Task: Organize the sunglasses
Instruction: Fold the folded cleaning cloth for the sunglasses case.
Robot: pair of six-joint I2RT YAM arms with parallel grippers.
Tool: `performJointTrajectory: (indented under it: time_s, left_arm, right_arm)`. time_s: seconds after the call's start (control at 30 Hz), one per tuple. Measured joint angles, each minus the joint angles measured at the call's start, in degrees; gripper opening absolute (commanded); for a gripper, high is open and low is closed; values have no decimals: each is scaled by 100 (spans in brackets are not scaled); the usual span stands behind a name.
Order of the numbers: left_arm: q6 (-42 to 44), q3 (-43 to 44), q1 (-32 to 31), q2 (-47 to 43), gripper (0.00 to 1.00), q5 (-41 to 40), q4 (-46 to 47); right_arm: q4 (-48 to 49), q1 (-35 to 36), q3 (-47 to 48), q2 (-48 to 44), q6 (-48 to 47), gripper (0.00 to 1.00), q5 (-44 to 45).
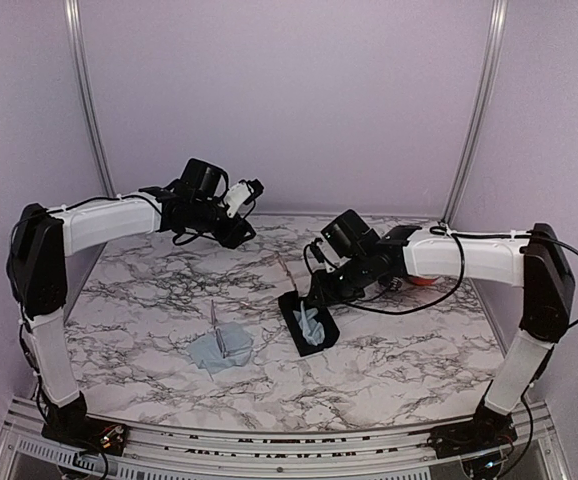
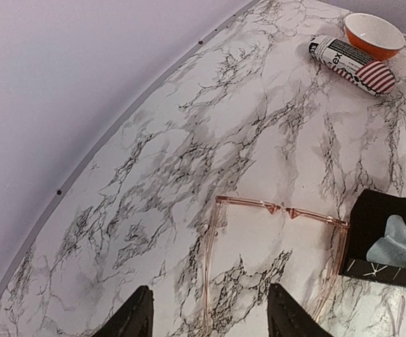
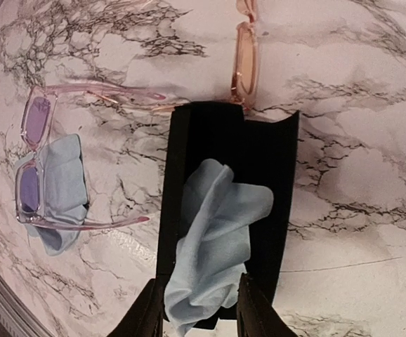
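Observation:
The pinkish thin-framed sunglasses (image 2: 280, 210) lie unfolded on the marble, beside the end of the open black case (image 2: 371, 210). My left gripper (image 2: 210, 321) hangs above them, open and empty; in the top view it (image 1: 237, 228) is raised at the back left. The lilac translucent sunglasses (image 3: 33, 158) rest unfolded on a pale blue cloth (image 3: 62, 189). My right gripper (image 3: 201, 316) is low over the black case (image 3: 266, 175), jaws parted, with a second blue cloth (image 3: 217, 232) bunched in the case below its fingers.
A stars-and-stripes case (image 2: 352, 64) and an orange bowl (image 2: 374, 34) sit at the far right of the table. The lilac wall and its metal rail run close along the table's left edge (image 2: 105, 147). The black case (image 1: 309, 322) lies mid-table.

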Motion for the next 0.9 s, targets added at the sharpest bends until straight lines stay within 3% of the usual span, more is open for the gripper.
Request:
performJointTrajectory:
  time_s: [0.47,0.9]
  left_arm:
    - [-1097,-1569,105,-1467,65,-452,212]
    - [-1333,-2004,105,-1687,64,-505,407]
  right_arm:
    - [-175,-168,1172,1338,55,31,-24]
    - [-496,-168,1508,1784,42,25,0]
